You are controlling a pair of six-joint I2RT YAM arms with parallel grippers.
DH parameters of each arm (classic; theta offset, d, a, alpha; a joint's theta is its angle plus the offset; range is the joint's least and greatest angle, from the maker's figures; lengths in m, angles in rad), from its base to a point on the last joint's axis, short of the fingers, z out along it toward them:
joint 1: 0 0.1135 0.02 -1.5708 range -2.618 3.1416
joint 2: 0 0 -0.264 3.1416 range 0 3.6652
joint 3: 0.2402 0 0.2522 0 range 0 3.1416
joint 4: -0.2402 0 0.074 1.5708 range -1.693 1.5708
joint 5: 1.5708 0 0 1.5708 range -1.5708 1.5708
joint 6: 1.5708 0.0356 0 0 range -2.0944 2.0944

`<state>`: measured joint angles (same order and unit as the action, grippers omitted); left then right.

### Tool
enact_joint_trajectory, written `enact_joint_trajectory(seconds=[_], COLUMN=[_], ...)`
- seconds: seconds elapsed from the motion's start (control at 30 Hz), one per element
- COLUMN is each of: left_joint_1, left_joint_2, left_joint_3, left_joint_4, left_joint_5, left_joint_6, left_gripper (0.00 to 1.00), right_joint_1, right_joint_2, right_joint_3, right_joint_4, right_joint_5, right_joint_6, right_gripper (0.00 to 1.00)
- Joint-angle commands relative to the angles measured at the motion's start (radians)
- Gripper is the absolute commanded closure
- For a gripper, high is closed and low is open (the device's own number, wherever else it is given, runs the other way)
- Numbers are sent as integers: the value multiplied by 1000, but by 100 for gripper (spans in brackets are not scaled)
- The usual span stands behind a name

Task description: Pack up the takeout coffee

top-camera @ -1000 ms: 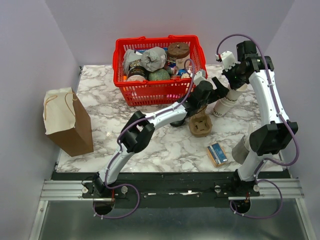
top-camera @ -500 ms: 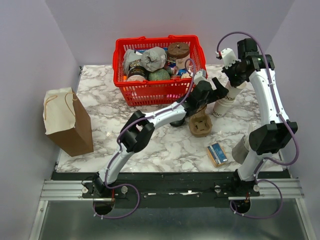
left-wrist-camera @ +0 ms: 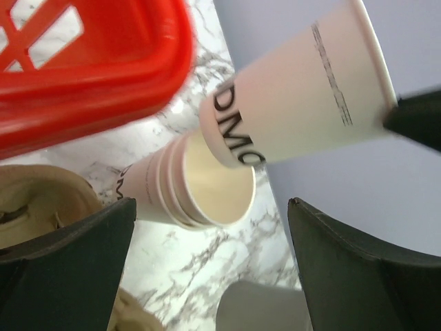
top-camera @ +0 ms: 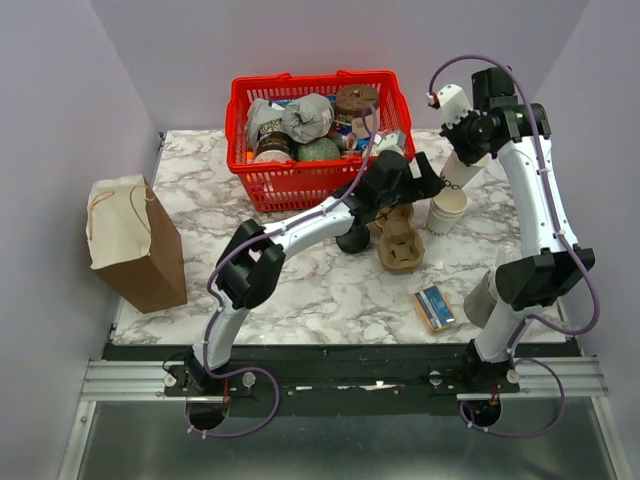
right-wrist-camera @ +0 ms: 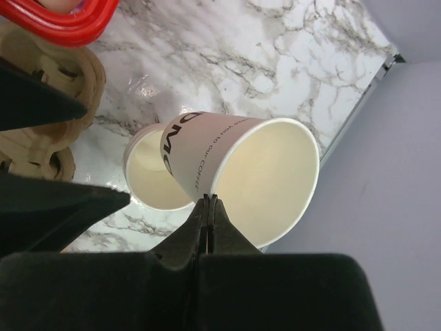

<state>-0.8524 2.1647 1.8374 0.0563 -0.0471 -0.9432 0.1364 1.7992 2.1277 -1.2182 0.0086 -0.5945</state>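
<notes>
My right gripper is shut on the rim of a lidless white paper cup with dark print. It holds the cup tilted just above the stack of lidless cups. From above, the held cup hangs over the stack at the right of the table. My left gripper is open and empty. Its jaws stand wide to either side of the stack, with the held cup above them. No cup with a black dome lid shows in any view.
A red basket full of items stands at the back. A brown cardboard cup carrier and a loose black lid lie under my left arm. A brown paper bag stands at the left. A small blue box lies near the front right.
My right gripper has lifted one cup up and back off the stack and tilted it. My left gripper has stayed open around the remaining stack.
</notes>
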Motion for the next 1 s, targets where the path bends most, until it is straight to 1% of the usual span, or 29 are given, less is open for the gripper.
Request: enact_joint_trajectory(seconds=[0.0, 0.1, 0.13, 0.17, 0.2, 0.23, 0.27, 0.3, 0.33, 0.37, 0.4, 0.43, 0.47, 0.5, 0.53, 0.57, 0.6, 0.63, 0.67, 0.7, 0.77, 0.8, 0.83, 0.9, 0.93, 0.97], left_joint_1=[52, 78, 87, 98, 111, 139, 157, 176, 196, 235, 251, 272, 307, 328, 344, 358, 390, 403, 415, 427, 447, 463, 519, 596, 668, 703], left_joint_2=[-167, -264, -335, -377, -420, -509, -557, -603, -694, -739, -784, -866, -905, -939, -1000, -1028, -1052, -1091, -1108, -1123, -1155, -1163, -1174, -1180, -1183, -1186], left_joint_3=[-21, -102, -134, -206, -242, -277, -344, -378, -409, -464, -490, -516, -558, -578, -595, -621, -633, -644, -658, -664, -673, -672, -667, -641, -632, -627], left_joint_4=[53, 109, 146, 163, 175, 177, 171, 162, 133, 116, 96, 56, 36, 16, -21, -36, -50, -79, -93, -105, -134, -141, -151, -174, -202, -216], left_joint_5=[73, 154, 170, 211, 226, 236, 249, 265, 276, 279, 270, 262, 254, 244, 215, 192, 169, 126, 104, 87, 55, 55, 55, 114, 137, 166], left_joint_6=[164, 248, 274, 320, 351, 377, 408, 478, 513, 562, 652, 706, 754, 796, 884, 917, 937, 998, 1026, 1052, 1127, 1139, 1137, 1065, 1034, 1008], left_gripper=[2, 2, 2, 1, 2, 2, 2, 2, 2, 2, 2, 1, 1, 2, 2, 2, 1, 1, 1, 1, 1, 1, 2, 1, 2, 1], right_joint_1=[11, 32, 40, 48, 66, 78, 94, 127, 150, 175, 231, 262, 293, 360, 393, 425, 493, 527, 563, 627, 684, 733, 755, 819, 839, 860], right_joint_2=[-6, -32, -58, -78, -95, -131, -147, -161, -176, -199, -213, -222, -233, -257, -268, -279, -299, -305, -311, -314, -310, -307, -304, -301, -297, -285], right_joint_3=[78, 60, 43, 22, 0, -50, -70, -86, -109, -118, -130, -140, -164, -179, -198, -243, -270, -299, -323, -375, -419, -463, -486, -538, -586, -607], right_joint_4=[-24, -17, -8, 15, 26, 42, 67, 74, 77, 78, 80, 79, 80, 83, 88, 103, 114, 126, 150, 170, 219, 232, 253, 319, 336, 370], right_joint_5=[59, 73, 77, 76, 70, 70, 77, 73, 65, 54, 51, 50, 38, 27, 13, -2, -37, -56, -87, -93, -133, -150, -163, -205, -219, -234], right_joint_6=[2, -11, -25, -37, -51, -77, -90, -105, -125, -132, -142, -163, -175, -186, -208, -223, -235, -273, -295, -315, -381, -410, -447, -470, -487, -493], right_gripper=[100, 100, 99, 100, 100, 100, 100, 99, 99, 100, 99, 99, 99, 99, 100, 99, 99, 99, 100, 99, 99, 99, 99, 100, 100, 100])
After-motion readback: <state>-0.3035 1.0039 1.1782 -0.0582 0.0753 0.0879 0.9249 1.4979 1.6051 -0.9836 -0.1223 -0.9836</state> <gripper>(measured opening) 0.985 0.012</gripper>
